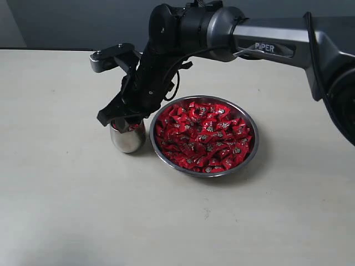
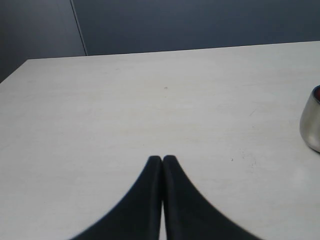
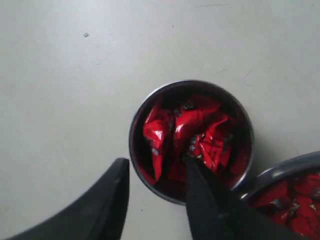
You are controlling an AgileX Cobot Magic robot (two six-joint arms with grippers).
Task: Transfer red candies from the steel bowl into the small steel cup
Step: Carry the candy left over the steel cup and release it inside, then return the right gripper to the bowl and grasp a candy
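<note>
drop step: the right pincer (image 3: 155, 162) hangs wide and empty over the cup (image 1: 127, 142); next it must swing to the bowl (image 1: 256, 147) for another candy (image 1: 202, 136).

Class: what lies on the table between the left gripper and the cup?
Nothing; the left wrist view shows only bare table between the left gripper and the cup.

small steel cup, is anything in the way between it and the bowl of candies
Nothing visible. The small steel cup stands right beside the steel bowl, its mouth uncovered; only the open right hand hovers above it.
</note>
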